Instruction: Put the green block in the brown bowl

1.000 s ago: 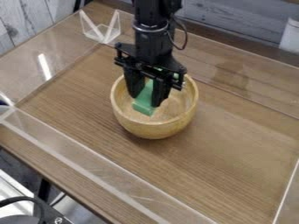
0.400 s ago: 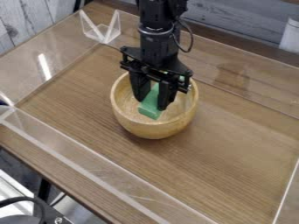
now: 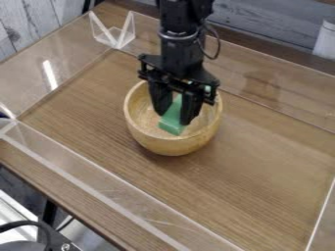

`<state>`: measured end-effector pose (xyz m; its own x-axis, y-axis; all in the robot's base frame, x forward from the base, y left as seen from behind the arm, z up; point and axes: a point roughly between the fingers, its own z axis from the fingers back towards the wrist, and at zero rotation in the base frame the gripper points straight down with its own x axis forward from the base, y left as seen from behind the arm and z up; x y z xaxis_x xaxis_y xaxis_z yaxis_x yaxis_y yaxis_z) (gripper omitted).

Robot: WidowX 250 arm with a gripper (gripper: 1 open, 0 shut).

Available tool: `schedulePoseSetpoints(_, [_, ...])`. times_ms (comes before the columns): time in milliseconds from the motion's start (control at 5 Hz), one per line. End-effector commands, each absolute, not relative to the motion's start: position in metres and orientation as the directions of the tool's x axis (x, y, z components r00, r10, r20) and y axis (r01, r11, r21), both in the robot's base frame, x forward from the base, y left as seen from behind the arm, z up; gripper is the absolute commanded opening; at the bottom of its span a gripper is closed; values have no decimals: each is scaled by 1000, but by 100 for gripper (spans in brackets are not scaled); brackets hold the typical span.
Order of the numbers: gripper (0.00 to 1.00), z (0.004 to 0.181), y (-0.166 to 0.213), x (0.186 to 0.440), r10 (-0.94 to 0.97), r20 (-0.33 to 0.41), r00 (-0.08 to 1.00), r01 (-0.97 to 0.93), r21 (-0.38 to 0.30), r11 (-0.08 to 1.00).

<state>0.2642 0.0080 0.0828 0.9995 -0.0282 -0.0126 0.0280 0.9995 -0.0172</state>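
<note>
STEP: release into bowl | CLAW [image 3: 174,106]: pointing down, clamped on the flat green rectangular block [image 3: 171,117] | BLOCK: upright inside the round tan wooden bowl [image 3: 145,138] on the bench | ADVICE: you part the claw only once centred — then lift straight up, clear of the rim.

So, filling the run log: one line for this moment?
gripper: shut on green block | block: inside brown bowl, upright | release: not yet

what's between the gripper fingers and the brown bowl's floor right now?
Only the green block. The camera view shows the gripper shut on it, its lower end hanging inside the brown bowl; whether it touches the floor can't be told.
</note>
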Motion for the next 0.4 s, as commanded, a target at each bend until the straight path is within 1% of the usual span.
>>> schedulePoseSetpoints(0, [0,99,-2,280,-47,48,998,48,-28,998])
schedulePoseSetpoints(200, [0,91,5,281,-41,40,998,42,-21,999])
